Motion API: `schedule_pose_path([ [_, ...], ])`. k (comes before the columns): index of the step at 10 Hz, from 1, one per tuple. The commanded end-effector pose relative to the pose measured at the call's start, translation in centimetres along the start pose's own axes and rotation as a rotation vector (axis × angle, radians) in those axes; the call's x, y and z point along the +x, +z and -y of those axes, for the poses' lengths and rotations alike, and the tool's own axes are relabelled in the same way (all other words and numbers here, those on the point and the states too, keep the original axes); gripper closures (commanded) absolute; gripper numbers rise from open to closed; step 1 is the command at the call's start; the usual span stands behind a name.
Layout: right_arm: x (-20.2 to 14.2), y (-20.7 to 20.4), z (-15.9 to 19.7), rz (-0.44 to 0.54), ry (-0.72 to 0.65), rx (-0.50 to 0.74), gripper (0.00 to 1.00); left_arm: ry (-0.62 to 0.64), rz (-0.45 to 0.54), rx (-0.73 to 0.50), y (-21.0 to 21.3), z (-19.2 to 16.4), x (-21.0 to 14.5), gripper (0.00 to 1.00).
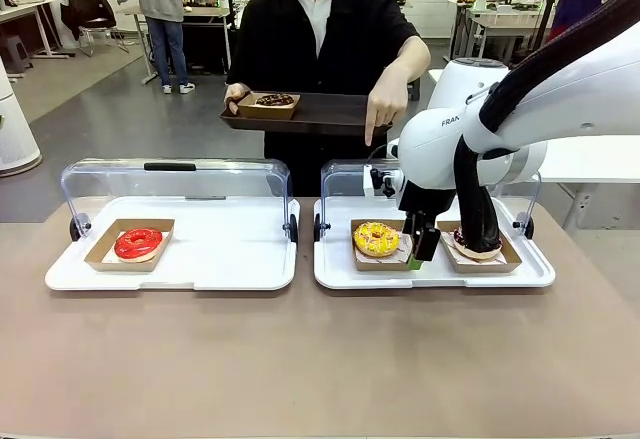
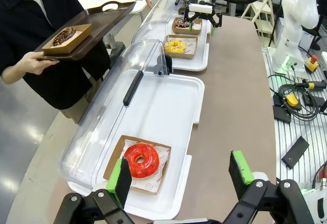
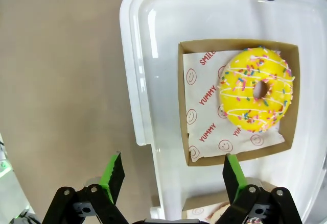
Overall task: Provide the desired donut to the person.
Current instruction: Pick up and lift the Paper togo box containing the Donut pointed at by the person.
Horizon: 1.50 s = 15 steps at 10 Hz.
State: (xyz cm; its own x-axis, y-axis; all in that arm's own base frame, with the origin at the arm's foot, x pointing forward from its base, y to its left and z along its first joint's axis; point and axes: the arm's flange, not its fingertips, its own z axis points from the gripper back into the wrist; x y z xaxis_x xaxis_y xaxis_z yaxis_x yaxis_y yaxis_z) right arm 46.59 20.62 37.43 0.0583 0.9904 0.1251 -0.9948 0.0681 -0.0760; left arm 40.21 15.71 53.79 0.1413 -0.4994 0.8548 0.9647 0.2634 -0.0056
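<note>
The person's hand (image 1: 383,109) is being pointed toward the yellow donut (image 1: 376,239). The right gripper (image 3: 171,170) and the left gripper (image 2: 181,172) are being held with fingers spread.

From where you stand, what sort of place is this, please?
Probably a robotics lab staged as a donut counter: a yellow donut on a lidded white tray, a red stop button beside the table.

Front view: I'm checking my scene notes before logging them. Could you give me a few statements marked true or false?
The red donut sits in the left white tray. True.
The right claw grips the yellow donut. False: it hangs open, holding nothing.
The person's dark tray carries a boxed chocolate donut. True.
The person's hand points at the red donut. False: it points down towards the right white tray.
</note>
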Motion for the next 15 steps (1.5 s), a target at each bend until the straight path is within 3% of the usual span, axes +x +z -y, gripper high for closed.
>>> schedule_pose_path([
  [1,0.0,0.0,0.0,0.000,-0.001,0.000,0.00,-0.008,0.014,0.009,-0.1,0.1,0.0,0.00],
  [8,0.7,-2.4,4.2,-0.033,0.063,-0.022,0.00,-0.008,0.014,0.009,-0.1,0.1,0.0,0.00],
  [15,-0.4,-3.9,4.7,-0.056,0.051,-0.003,0.00,-0.008,0.014,0.009,-0.1,0.1,0.0,0.00],
])
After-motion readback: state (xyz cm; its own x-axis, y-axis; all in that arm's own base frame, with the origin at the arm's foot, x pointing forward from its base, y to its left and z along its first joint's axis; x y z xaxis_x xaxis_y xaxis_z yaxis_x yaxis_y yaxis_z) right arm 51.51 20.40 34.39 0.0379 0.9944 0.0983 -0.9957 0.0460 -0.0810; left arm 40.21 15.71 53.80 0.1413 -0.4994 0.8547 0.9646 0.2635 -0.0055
